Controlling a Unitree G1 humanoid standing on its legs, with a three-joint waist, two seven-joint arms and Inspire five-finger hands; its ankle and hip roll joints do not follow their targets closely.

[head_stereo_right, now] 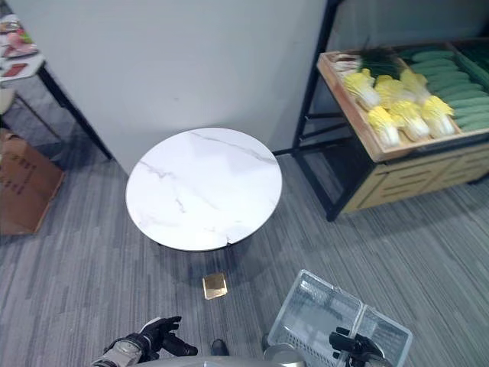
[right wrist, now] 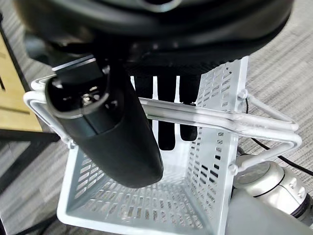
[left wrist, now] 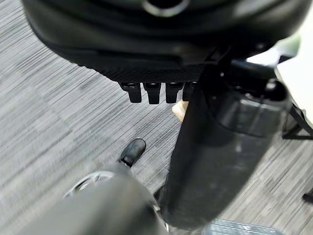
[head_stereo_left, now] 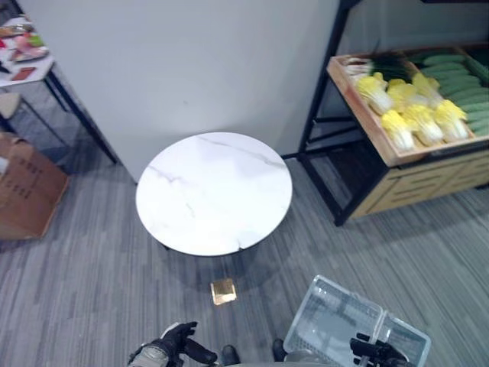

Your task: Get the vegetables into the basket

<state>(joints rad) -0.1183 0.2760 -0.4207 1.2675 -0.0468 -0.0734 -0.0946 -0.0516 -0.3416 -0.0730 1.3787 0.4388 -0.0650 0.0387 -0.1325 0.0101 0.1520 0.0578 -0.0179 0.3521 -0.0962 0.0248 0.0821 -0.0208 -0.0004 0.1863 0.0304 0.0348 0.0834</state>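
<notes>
A cardboard box [head_stereo_left: 23,187] sits on the grey floor at far left, and the left hand [head_stereo_left: 170,345] hangs low and empty, its fingers [left wrist: 146,91] spread wide open. The round white worktop [head_stereo_left: 214,191] stands bare mid-scene, a small gold square [head_stereo_left: 223,290] on the floor before it. Lower right, the right hand [right wrist: 166,105] carries the white basket [head_stereo_left: 336,317], fingers hooked round its wire handles [right wrist: 215,117]; the basket holds nothing yet. The vegetables lie well apart at upper right: yellow cabbages [head_stereo_left: 416,111] and green cucumbers [head_stereo_left: 458,80] in a wooden crate [head_stereo_left: 367,115] on a black rack. The step looks like an approach: best to close on the crate squarely, keep the basket level and clear of the worktop, and free the left hand for picking
</notes>
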